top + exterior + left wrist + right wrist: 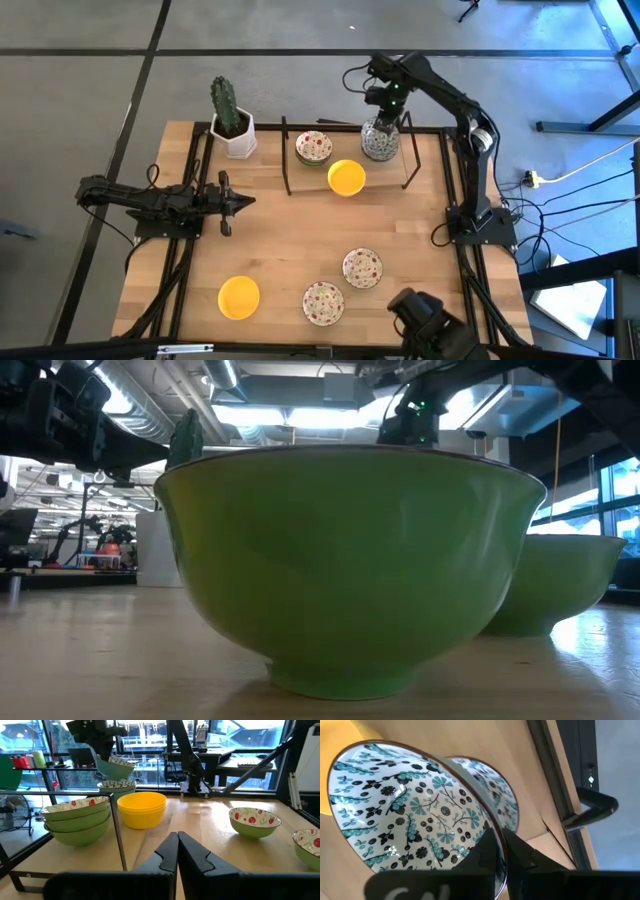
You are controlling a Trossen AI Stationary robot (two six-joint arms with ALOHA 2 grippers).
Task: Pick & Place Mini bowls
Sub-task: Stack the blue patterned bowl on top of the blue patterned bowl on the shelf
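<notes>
Mini bowl with the green-grey pattern (415, 805) hangs tilted over the stack of like bowls (380, 140) at the back of the table, just right of centre, inside the black rack (345, 155); right gripper (499, 851) has its jaws clamped on the rim. Judgement: level the bowl and centre it over the stack, then lower it until it nests before releasing. Right arm reaches far forward, wrist bent down. Left gripper (178, 851) hovers at mid-left, jaws together, holding nothing.
</notes>
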